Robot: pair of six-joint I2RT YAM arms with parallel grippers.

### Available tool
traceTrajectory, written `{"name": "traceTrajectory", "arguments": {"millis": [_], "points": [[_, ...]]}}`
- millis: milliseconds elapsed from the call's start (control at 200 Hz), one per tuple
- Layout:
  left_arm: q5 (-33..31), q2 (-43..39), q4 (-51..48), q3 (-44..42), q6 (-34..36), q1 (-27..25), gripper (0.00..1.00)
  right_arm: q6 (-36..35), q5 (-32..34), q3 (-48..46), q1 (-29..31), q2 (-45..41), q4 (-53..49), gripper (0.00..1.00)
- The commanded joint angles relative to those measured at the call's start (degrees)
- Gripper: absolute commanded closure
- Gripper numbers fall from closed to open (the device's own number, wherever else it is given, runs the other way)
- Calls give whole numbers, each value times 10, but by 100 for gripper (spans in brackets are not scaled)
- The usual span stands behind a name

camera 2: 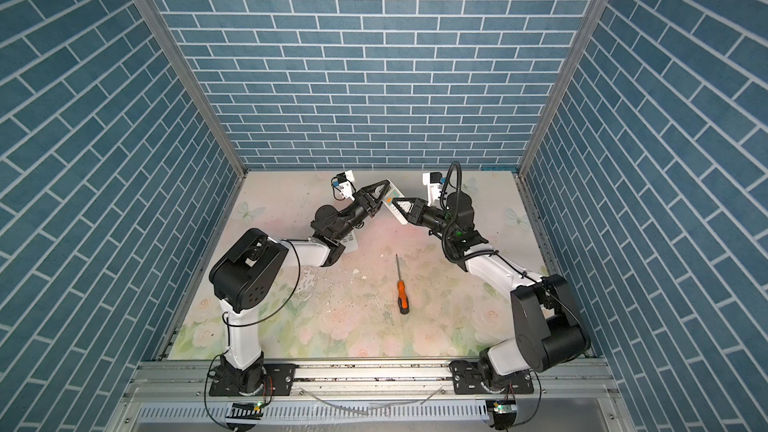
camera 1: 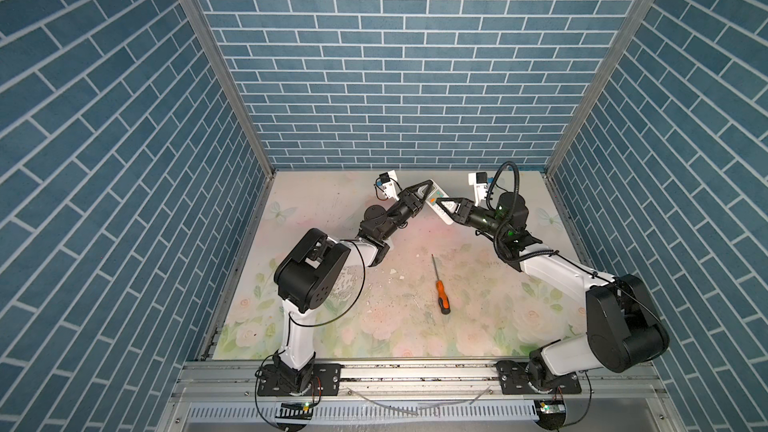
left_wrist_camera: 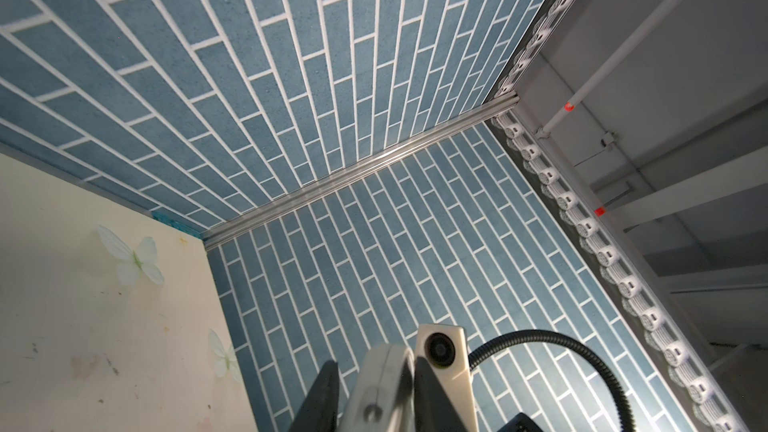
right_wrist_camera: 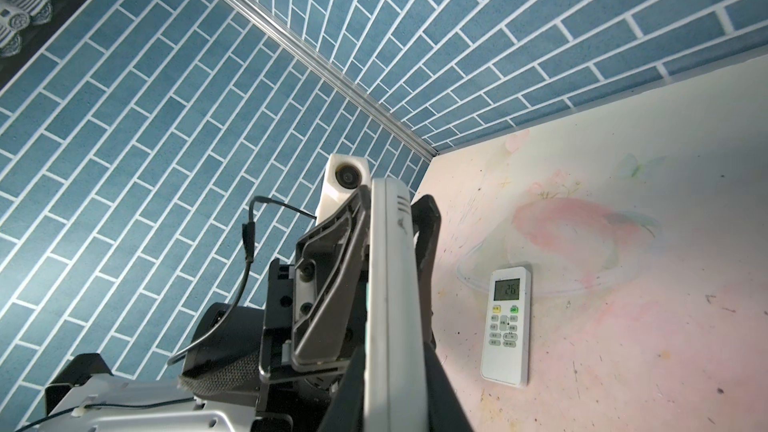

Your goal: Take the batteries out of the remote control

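Looking down in both top views, the two arms met over the far middle of the flowered table (camera 1: 374, 317) (camera 2: 291, 317). There a white remote (camera 1: 439, 193) (camera 2: 395, 192) hung tilted in the air between the left gripper (camera 1: 426, 197) (camera 2: 384, 196) and the right gripper (camera 1: 442, 209) (camera 2: 400, 209). An orange-handled screwdriver (camera 1: 440, 290) (camera 2: 401, 290) lay alone nearer the middle, well apart from both grippers. In a top view, a corner of a second remote (camera 2: 352, 243) peeked out from under the left arm. The left wrist view showed the remote (left_wrist_camera: 382, 384) edge-on inside the left gripper (left_wrist_camera: 374, 367). One finger (left_wrist_camera: 432, 401) lay against it, while the other finger (left_wrist_camera: 322, 401) stood a little clear, with blue wall showing through the gap. Those jaws were therefore slightly parted and not clamped. The right wrist view showed the right gripper (right_wrist_camera: 395, 367) closed onto the nearer end of the remote (right_wrist_camera: 390, 263), a dark finger pressed to each face. The left gripper (right_wrist_camera: 392, 201) straddled the farther end. The second remote (right_wrist_camera: 507, 326) lay flat on the table (right_wrist_camera: 623, 284), buttons up, with digits on its small screen. The batteries could not be made out in any view.
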Motion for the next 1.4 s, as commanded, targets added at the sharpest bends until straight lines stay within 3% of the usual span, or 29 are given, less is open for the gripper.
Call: {"name": "traceTrajectory", "arguments": {"millis": [0,35,350,600,715,770,825,865,895,915,1005,1110,1305,1390], "points": [[-2,-9,2,2,18,3,64,-24,-13,12,4,-5,-4,95],[-1,-10,2,0,18,4,63,-24,-13,13,4,-5,-6,100],[2,-19,1,-26,11,17,52,-51,-8,29,4,-19,-55,100],[-2,-45,-3,-91,2,39,45,-122,14,80,-3,-43,-184,100],[13,-80,-56,-130,-8,58,42,-184,40,114,-5,-58,-284,100],[28,-109,-111,-146,-14,69,39,-233,62,138,-4,-66,-354,100],[49,-146,-199,-151,-11,81,30,-291,98,163,1,-73,-430,100],[65,-175,-287,-144,3,87,20,-334,131,176,7,-79,-475,100],[75,-197,-357,-135,24,89,3,-366,154,183,12,-82,-504,100],[82,-212,-407,-124,40,91,1,-383,171,188,16,-83,-522,100],[92,-264,-651,-52,122,92,0,-462,259,204,46,-89,-585,100],[102,-280,-831,29,174,107,0,-516,349,201,74,-96,-610,100],[135,-237,-1003,145,172,106,0,-599,479,193,139,-96,-619,100],[147,-220,-1052,168,167,99,7,-618,504,189,157,-93,-610,100]]}}
